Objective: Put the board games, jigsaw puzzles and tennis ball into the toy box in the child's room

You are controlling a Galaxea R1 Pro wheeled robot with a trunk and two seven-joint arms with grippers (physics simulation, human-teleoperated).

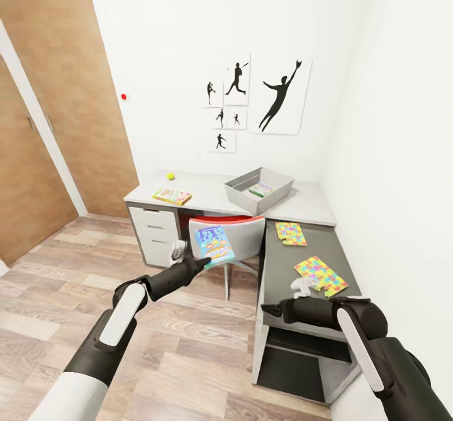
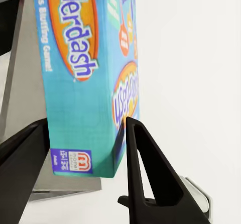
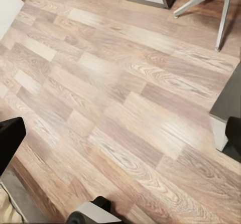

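Before chair, left end effector (image 1: 202,261) outstretched, gripping board game (image 1: 214,244)

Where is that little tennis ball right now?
In the head view, the tennis ball sits at the desk's far left corner by the wall, just behind the yellow board game.

This is a kid's room in a home. A grey corner desk (image 1: 207,193) holds bright puzzles (image 1: 320,275), a game (image 1: 172,196) and a toy bin (image 1: 258,189) — sports pictures (image 1: 259,100) hang above. There is a wood floor (image 3: 115,103), a red chair (image 1: 234,232) and wooden doors (image 1: 38,106).
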